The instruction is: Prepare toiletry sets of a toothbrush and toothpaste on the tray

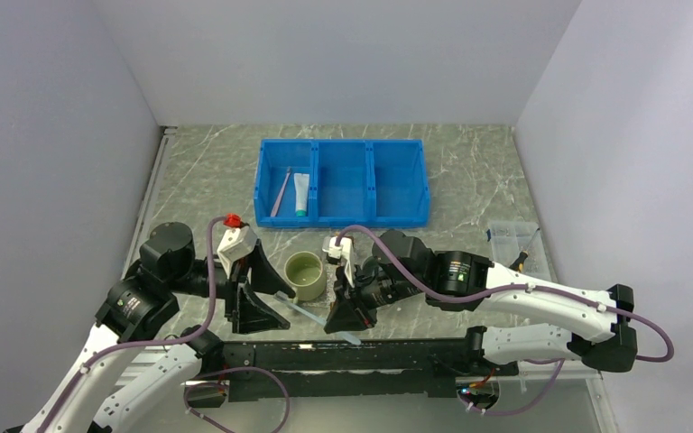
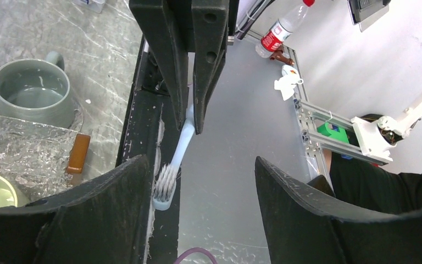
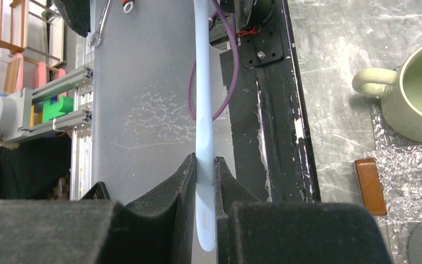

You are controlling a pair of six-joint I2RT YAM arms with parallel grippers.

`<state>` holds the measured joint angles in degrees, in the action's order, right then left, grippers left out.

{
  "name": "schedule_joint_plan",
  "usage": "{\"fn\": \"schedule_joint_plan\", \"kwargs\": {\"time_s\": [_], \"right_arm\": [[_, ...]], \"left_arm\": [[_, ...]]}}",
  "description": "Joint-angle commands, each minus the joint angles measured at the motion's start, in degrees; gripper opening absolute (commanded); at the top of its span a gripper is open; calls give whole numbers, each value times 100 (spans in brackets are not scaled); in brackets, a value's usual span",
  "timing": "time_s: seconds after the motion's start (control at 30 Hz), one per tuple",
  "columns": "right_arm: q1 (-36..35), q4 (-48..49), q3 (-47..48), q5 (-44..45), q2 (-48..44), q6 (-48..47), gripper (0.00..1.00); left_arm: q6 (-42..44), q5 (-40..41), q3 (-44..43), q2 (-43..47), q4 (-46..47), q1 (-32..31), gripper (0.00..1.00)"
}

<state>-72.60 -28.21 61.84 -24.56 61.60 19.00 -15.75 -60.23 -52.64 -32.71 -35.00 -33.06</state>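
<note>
Nearest the camera, a black metal rail [image 1: 343, 356] is running along the near edge of a wide table [image 1: 469, 162] with a grey-green marbled surface. At the far centre, a glossy blue plastic bin [image 1: 397, 180] with three oblong compartments is sitting.

Near centre, both grippers are facing each other just above the rail. The left gripper [image 2: 200, 165] is holding its broad, matte black wedge-shaped jaws wide apart, gripping nothing. The right gripper [image 3: 204, 165] is pinching its jaws tightly onto the handle of the pale blue toothbrush [image 2: 180, 144], a thin, smooth plastic stick. It is holding the toothbrush level, with the white bristle head pointing left into the gap between the left gripper's jaws, just beside one finger [image 2: 115, 209].

Just beyond the grippers, a clear plate with a crinkled, glittery texture is lying flat. A round, pale green glazed mug [image 1: 305, 275] is sitting on it, and a darker grey-green mug [image 2: 33, 91] is standing just beside it.

In the bin's left compartment, a pinkish toothbrush [image 1: 281, 191] is lying beside a flat white toothpaste tube [image 1: 300, 194] with a teal cap. A small, smooth brown block [image 3: 370, 184] is resting at the plate's edge.
</note>
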Motion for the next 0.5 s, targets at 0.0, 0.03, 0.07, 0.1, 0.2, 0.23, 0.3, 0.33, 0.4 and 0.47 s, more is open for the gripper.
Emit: {"fn": "schedule_joint_plan", "kwargs": {"time_s": [0.0,0.03,0.07,0.1,0.2,0.23,0.3,0.33,0.4,0.47], "right_arm": [[-36,358,257,-119,-47,-98,0],[-31,355,249,-112,-60,-86,0],[-35,345,249,-111,-68,-82,0],[-35,338,239,-117,-74,-77,0],[-33,316,227,-79,-76,-57,0],[-33,308,228,-80,-81,-58,0],[-35,315,216,-112,-84,-47,0],[-35,323,198,-112,-91,-40,0],[-34,337,180,-113,-106,-30,0],[-35,355,153,-119,-124,-25,0]], "left_arm": [[203,-352,-263,80,-16,19,75],[218,-350,-270,80,-39,23,74],[224,-358,-265,89,-37,25,72],[223,-350,-272,96,-21,26,70],[208,-331,-271,73,2,20,60],[209,-318,-275,56,-15,19,58],[234,-278,-297,39,-47,22,55],[242,-266,-304,30,-62,24,55],[252,-241,-302,20,-74,20,53],[266,-221,-311,12,-89,19,46]]}}
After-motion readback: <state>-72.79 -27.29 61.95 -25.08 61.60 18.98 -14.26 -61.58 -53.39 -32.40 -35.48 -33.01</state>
